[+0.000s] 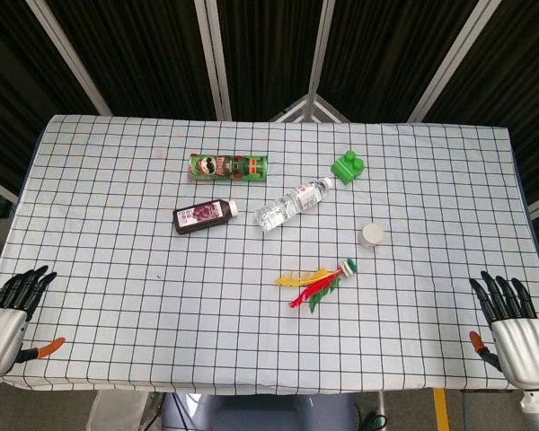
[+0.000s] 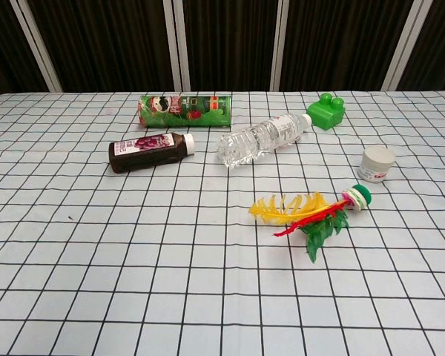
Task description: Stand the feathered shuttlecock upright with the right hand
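Across the whole scene a tabletop [image 1: 117,305] is spread with a white cloth gridded in black. At its near corners the two robot hands are seen in the head view only: the left robot hand [image 1: 7,319] and the right robot hand [image 1: 512,328], each hovering near the edge with fingers spread and nothing held. Toward the far side a green can [image 2: 184,109] is laid on its side, with a clear bottle [image 2: 261,139] and a dark juice bottle [image 2: 150,152] lying nearer, all well apart from the hands. A green block [image 2: 326,111] is set at the far right, and a small white jar [image 2: 376,164] stands nearer. Just beside the jar the shuttlecock [image 2: 308,213] is found lying flat (yellow, red and green feathers pointing left, base toward the jar).
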You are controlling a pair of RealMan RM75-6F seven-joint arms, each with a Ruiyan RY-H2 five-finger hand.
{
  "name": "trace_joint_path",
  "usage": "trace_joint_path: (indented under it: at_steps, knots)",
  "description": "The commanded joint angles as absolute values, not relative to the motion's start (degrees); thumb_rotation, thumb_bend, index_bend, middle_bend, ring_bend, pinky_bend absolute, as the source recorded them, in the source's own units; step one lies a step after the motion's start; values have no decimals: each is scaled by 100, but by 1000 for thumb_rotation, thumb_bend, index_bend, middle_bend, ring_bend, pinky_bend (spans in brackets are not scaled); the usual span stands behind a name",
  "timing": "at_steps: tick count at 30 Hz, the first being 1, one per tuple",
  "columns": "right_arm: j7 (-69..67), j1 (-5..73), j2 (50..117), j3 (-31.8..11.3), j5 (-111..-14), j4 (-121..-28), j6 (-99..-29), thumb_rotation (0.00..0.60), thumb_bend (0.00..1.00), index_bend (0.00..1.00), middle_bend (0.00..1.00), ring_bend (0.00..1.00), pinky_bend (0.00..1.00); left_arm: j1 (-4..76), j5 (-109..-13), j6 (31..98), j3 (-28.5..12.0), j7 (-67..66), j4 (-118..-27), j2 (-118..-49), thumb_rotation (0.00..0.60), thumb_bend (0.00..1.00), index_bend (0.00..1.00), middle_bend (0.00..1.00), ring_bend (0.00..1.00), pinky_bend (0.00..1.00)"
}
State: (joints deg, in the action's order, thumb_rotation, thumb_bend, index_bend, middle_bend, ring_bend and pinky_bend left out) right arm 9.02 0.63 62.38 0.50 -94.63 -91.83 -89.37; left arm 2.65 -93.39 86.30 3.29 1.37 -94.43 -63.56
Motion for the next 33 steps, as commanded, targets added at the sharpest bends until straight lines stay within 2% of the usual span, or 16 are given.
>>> trace_joint_path:
  at_steps: [1, 11, 13, 16, 18, 20, 26, 33]
  knots:
    - [898, 64, 6241, 52, -9467, -9185, -8935, 600, 368, 0, 0, 0, 0, 266, -9340, 8630, 327, 137, -9444, -6356, 600, 0, 0, 0, 0, 0]
    - [389, 400, 6361, -82, -9587, -9490, -8666, 600, 367, 6, 0, 0, 0, 267, -9346, 8637, 322, 124, -9432, -6376, 600, 0, 0, 0, 0, 0]
    - [389, 579, 6470, -185, -9645, -9455, -8553, 600, 368, 69, 0, 0, 0, 278, -9339, 8611, 322, 119, -9437, -6375, 600, 0, 0, 0, 0, 0]
    - [467, 861, 6730, -311, -9697, -9432, -8313, 600, 368, 234, 34, 0, 0, 286, -9334, 8600, 318, 111, -9452, -6373, 600, 0, 0, 0, 0, 0]
    - [583, 1030, 6921, -375, -9653, -9447, -8102, 600, 367, 329, 110, 0, 0, 285, -9333, 8604, 317, 118, -9452, -6372, 600, 0, 0, 0, 0, 0]
    - [722, 1231, 7185, -418, -9598, -9455, -7815, 600, 367, 384, 161, 0, 0, 284, -9332, 8609, 315, 140, -9453, -6367, 600, 0, 0, 0, 0, 0]
    - [1101, 1539, 7802, -476, -9389, -9364, -7350, 600, 367, 458, 217, 0, 0, 295, -9313, 8583, 315, 186, -9459, -6348, 600, 0, 0, 0, 0, 0]
    - [1557, 1883, 8794, -595, -9016, -9082, -6912, 600, 367, 467, 223, 0, 0, 309, -9302, 8556, 316, 256, -9475, -6317, 600, 0, 0, 0, 0, 0]
